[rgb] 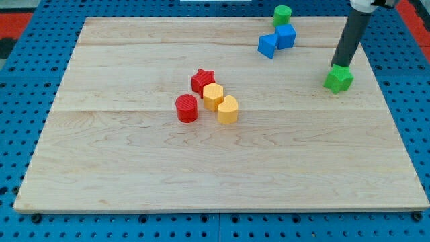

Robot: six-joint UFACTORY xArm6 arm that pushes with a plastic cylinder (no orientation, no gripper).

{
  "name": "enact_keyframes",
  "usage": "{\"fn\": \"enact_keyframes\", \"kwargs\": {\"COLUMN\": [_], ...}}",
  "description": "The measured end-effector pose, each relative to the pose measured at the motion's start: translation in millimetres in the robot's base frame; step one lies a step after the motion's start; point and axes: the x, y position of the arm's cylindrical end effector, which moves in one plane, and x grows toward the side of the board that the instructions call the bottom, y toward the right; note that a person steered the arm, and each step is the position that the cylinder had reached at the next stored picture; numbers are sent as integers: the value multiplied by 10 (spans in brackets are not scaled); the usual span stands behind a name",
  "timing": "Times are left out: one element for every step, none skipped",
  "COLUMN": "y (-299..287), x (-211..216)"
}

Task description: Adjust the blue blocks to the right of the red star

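The red star lies near the board's middle. Two blue blocks lie at the view's top right: a blue cube and a second blue block touching it on its lower left. My tip is at the view's right, touching the top edge of a green block. The tip is well to the right of the blue blocks and below them.
A red cylinder sits below and left of the star. A yellow hexagon and a yellow block touch each other right of it. A green cylinder sits above the blue cube. The wooden board lies on blue pegboard.
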Motion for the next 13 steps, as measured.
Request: {"fn": "enact_keyframes", "kwargs": {"y": [107, 46, 44, 11, -275, -497, -352, -817, -1020, -1155, -1666, -2006, -1483], "x": [504, 141, -587, -1040, -792, -769, -1193, -1105, -883, -636, -747, -678, -543]}}
